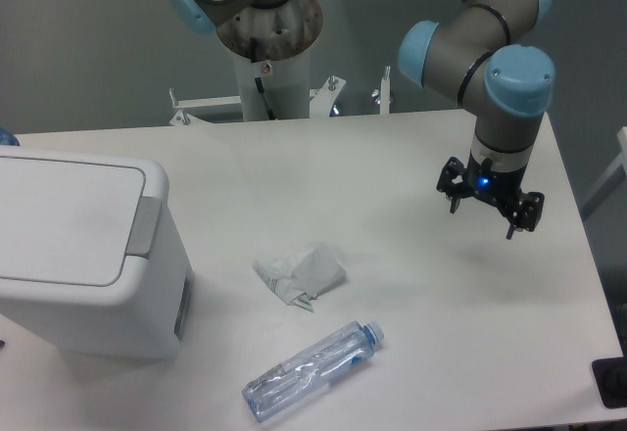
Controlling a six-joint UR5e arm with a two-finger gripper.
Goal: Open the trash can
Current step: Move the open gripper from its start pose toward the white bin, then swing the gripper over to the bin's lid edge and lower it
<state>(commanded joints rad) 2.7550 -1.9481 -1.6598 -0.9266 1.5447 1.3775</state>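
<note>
The trash can point(83, 255) is a large white boxy bin at the left of the table, its flat lid down and a grey push tab point(145, 225) on the lid's right edge. My gripper point(485, 214) hangs over the right side of the table, far to the right of the bin, pointing down. Its fingers are spread and nothing is between them.
A crumpled white paper point(300, 273) lies mid-table, right of the bin. A clear plastic bottle point(312, 369) with a blue cap lies on its side near the front edge. The arm's base column point(266, 49) stands behind the table. A dark object point(611, 382) sits at the right edge.
</note>
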